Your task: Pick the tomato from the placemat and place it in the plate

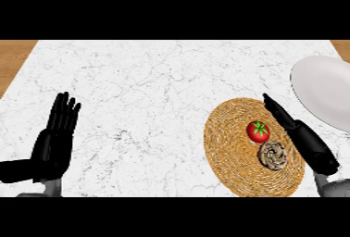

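From the head view I read the following state. The tomato (258,132) lies on the round woven placemat (232,152), in its right half, just above a brownish coiled object (272,155) that shares the mat. The white plate (321,90) sits at the right edge of the marble worktop (150,83), just beyond the mat's upper right rim; I see nothing on it. The right robot hand (301,132) is released, its fingers straight and pointing up the view, edge-on over the mat's right side, just right of the tomato and holding nothing. The left robot hand (54,139) rests released at the lower left, fingers up, well apart from the mat.
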`<state>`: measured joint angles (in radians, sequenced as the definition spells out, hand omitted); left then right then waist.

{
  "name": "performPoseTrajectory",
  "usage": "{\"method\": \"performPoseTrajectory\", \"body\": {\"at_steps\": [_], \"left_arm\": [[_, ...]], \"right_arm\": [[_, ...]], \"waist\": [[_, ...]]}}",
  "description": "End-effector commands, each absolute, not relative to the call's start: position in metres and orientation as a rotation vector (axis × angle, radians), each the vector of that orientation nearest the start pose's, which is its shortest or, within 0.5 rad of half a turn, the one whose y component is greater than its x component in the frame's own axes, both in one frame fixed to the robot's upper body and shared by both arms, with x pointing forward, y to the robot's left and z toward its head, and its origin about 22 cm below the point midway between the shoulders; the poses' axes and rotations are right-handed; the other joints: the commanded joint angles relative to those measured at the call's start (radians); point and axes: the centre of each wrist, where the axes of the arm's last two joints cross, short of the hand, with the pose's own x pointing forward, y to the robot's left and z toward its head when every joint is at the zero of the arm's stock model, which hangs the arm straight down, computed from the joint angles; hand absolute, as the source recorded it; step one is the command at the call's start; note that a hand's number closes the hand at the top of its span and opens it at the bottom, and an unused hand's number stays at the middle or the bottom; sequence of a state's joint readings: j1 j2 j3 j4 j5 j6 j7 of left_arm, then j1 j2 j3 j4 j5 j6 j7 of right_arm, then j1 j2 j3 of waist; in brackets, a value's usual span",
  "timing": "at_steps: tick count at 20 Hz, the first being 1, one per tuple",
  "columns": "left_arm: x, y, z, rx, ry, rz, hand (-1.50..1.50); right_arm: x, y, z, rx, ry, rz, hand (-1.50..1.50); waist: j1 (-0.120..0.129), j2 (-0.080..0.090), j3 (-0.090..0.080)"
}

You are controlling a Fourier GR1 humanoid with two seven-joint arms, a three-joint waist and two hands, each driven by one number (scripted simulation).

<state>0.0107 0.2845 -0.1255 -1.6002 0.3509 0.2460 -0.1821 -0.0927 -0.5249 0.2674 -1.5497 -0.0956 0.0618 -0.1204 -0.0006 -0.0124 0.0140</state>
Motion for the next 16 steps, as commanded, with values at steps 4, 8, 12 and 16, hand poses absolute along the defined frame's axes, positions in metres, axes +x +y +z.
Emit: {"method": "performPoseTrajectory", "body": {"at_steps": [4,8,12,16], "left_arm": [[0.247,0.277,0.018,0.126,-1.615,-0.026,0.00],[0.247,0.276,0.009,0.113,-1.510,-0.075,0.00],[0.271,0.278,0.029,0.132,-1.485,-0.103,0.00],[0.277,0.275,0.025,0.141,-1.452,-0.121,0.00]], "right_arm": [[0.296,-0.273,0.046,0.493,-1.569,0.651,1.50],[0.316,-0.280,0.143,0.105,-1.798,1.239,1.50],[0.318,-0.339,0.026,0.562,-1.662,0.494,-1.50],[0.333,-0.361,0.029,0.671,-1.603,0.720,-1.50]], "waist": [[0.072,0.046,-0.007],[0.066,0.023,-0.010],[0.053,0.055,-0.004],[0.052,0.039,-0.008]]}}
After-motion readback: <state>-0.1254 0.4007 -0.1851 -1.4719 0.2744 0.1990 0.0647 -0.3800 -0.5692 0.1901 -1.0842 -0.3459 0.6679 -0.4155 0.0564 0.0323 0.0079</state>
